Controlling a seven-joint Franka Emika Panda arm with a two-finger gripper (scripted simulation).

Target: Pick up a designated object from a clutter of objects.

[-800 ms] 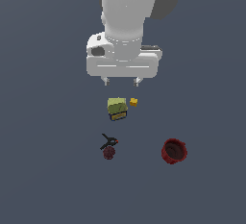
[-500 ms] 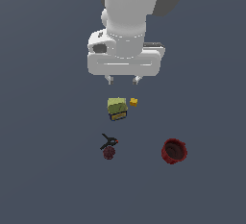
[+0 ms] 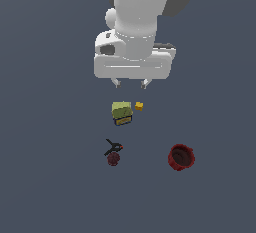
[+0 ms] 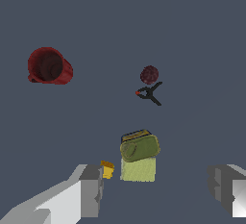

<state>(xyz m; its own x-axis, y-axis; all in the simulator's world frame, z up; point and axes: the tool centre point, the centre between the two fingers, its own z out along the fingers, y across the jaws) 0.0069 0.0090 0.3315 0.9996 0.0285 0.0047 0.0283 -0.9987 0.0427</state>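
Note:
The dark red ribbed cup (image 3: 181, 157) lies on the grey floor at the exterior view's lower right, its dark inside showing; it also shows in the wrist view (image 4: 49, 66). My gripper (image 3: 131, 83) hangs open and empty well above the floor, over the olive-green box (image 3: 122, 112), far from the cup. In the wrist view my two fingers (image 4: 91, 189) stand wide apart with the box (image 4: 139, 154) between them further off. The tiny yellow cube (image 3: 139, 106) sits beside the box. The black clamp (image 3: 113, 146) and dark red ball (image 3: 113, 159) lie together.
The floor (image 3: 50, 167) is a plain dark grey surface with no edges or walls in view. The clamp (image 4: 150, 93) and ball (image 4: 149, 74) lie below the box and left of the cup in the exterior view.
The arm has shifted slightly toward the exterior view's right. The gripper stays open. The objects have not moved.

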